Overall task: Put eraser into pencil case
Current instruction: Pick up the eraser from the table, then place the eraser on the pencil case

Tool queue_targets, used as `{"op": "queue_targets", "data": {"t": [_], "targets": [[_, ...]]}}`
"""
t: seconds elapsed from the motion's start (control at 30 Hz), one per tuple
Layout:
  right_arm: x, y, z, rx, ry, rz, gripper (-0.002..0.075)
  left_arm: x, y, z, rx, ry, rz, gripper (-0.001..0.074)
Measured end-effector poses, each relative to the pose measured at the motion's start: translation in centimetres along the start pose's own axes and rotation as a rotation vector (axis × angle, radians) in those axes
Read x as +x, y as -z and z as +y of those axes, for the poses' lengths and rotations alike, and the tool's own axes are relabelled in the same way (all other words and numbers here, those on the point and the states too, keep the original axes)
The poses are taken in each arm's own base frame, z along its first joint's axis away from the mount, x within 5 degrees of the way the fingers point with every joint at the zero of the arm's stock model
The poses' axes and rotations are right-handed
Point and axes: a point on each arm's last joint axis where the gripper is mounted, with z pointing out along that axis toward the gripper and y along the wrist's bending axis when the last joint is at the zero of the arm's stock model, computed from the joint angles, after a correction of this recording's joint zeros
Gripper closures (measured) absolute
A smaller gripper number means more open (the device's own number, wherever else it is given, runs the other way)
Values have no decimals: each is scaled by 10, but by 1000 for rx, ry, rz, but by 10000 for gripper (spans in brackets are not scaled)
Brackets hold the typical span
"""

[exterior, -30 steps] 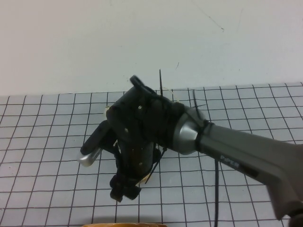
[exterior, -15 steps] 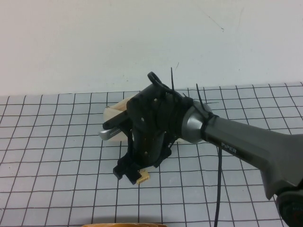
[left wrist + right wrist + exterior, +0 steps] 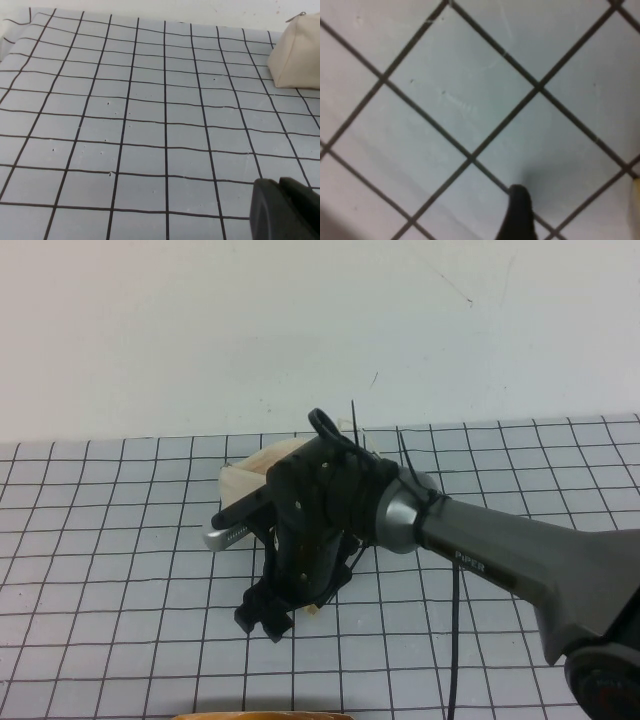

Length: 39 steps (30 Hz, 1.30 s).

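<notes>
The cream-white pencil case (image 3: 250, 477) lies on the grid mat, mostly hidden behind my right arm; it also shows in the left wrist view (image 3: 295, 55). My right gripper (image 3: 262, 619) points down at the mat just in front of the case. A tan sliver, the eraser (image 3: 313, 610), lies on the mat beside it, mostly hidden. In the right wrist view one dark finger (image 3: 518, 212) hangs over bare mat, with the tan eraser edge (image 3: 636, 200) apart from it. The gripper looks open and holds nothing. My left gripper (image 3: 280, 184) is shut and empty, well above the mat.
The grid mat (image 3: 120, 570) covers the table up to a white wall (image 3: 200, 330). A black cable (image 3: 455, 640) hangs under the right arm. An orange-tan edge (image 3: 270, 715) shows at the bottom of the high view.
My right gripper has swung and shifted a little left over the mat. The eraser, plain beside its tips half a second ago, is now mostly hidden behind it.
</notes>
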Motion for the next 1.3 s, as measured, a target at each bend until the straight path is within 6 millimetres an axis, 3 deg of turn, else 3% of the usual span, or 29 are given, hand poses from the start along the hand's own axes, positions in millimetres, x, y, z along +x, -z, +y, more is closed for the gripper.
{"op": "queue_targets", "data": {"t": [0.33,0.4,0.57,0.7,0.97,1.1,1.3], "targets": [[-1,-4,-3,36,19,-8,232,0,0,0,0,0,0,736],[-1,-4,-4,42,23,-8,298,0,0,0,0,0,0,736],[-4,6,-4,50,26,5,609,0,0,0,0,0,0,736],[-15,37,-2,50,84,-5,608,0,0,0,0,0,0,736],[-45,119,-6,172,214,-264,608,0,0,0,0,0,0,736],[-50,130,-23,280,189,-316,608,0,0,0,0,0,0,736],[-58,119,-51,304,147,-381,601,0,0,0,0,0,0,736]]}}
